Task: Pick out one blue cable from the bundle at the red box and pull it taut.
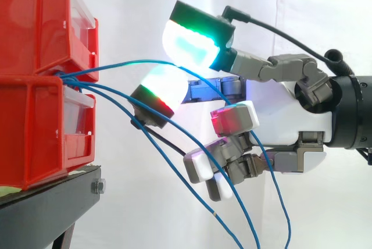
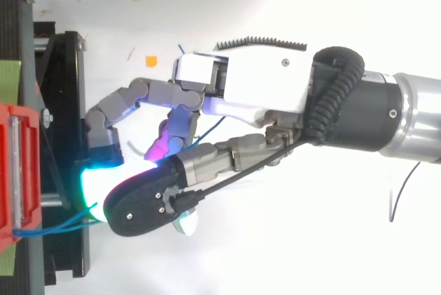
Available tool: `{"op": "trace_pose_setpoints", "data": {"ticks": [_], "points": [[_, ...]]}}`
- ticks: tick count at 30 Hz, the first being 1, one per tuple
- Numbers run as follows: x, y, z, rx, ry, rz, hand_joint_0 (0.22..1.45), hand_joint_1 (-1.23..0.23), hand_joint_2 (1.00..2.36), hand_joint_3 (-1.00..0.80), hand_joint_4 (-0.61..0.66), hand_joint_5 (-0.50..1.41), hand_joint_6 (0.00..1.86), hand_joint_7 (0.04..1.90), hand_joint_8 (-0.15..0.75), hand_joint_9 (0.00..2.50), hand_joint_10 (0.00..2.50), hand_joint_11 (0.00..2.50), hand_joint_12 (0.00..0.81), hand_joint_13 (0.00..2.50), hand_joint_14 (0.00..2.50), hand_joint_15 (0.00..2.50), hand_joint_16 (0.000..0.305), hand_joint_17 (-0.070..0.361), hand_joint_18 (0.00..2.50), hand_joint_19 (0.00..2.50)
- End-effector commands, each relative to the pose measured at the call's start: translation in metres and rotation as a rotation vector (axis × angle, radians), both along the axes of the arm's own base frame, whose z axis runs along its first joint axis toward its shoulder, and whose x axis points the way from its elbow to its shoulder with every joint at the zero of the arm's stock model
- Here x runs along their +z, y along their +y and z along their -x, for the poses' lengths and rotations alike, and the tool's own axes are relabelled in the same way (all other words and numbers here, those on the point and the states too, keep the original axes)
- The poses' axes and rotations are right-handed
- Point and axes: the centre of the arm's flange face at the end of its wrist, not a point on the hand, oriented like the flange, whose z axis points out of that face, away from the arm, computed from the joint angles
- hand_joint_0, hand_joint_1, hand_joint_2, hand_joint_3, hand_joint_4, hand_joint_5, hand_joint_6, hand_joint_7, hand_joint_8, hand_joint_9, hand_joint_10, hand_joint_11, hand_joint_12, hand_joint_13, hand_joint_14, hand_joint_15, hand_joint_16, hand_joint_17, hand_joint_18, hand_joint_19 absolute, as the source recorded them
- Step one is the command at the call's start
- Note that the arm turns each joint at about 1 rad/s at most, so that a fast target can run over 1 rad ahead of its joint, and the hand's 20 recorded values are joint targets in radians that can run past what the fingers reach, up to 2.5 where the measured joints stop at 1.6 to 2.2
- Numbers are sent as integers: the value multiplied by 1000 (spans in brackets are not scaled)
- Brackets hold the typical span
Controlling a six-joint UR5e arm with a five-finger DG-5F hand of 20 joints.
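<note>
Two stacked red bins (image 1: 35,28) stand at the left on the black stand (image 1: 52,194). Several blue cables come out from between them. One blue cable (image 1: 116,66) arcs up and rightward, loosely curved, and runs between two glowing fingertips (image 1: 189,42) that meet over it. Behind them it drops past the palm. The other blue cables (image 1: 174,173) sag down to the lower right. My hand (image 1: 290,115) reaches in from the right with its remaining fingers curled low. From above, the hand (image 2: 255,88) ends just right of the red bin (image 2: 10,171), where a blue cable (image 2: 48,228) shows.
The black stand's frame (image 2: 65,102) runs along the left edge under the bins. A small orange scrap (image 2: 150,60) lies on the white surface behind the hand. A white curtain backs the scene.
</note>
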Motion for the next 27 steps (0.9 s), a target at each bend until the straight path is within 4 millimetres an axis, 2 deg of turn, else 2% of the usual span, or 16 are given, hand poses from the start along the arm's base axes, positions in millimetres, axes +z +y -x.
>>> {"op": "trace_pose_setpoints", "data": {"ticks": [1,15,22,27], "points": [[-1,0,0,-12,3,11,618,-546,1011,-371,62,-66,830,1107,310,1497,27,663,405,1148,23,594,57,128,948,807],[-1,2,0,-40,3,13,611,-774,1017,-201,55,-76,857,1147,316,1419,26,658,416,1125,23,596,60,135,960,779],[-1,3,1,-38,4,15,608,-766,1019,-142,11,-69,886,1085,324,1439,25,652,421,1132,24,594,62,138,976,775],[-8,3,4,-35,20,19,607,-743,1019,-138,7,-67,887,1075,326,1443,23,643,426,1135,23,594,62,139,978,765]]}}
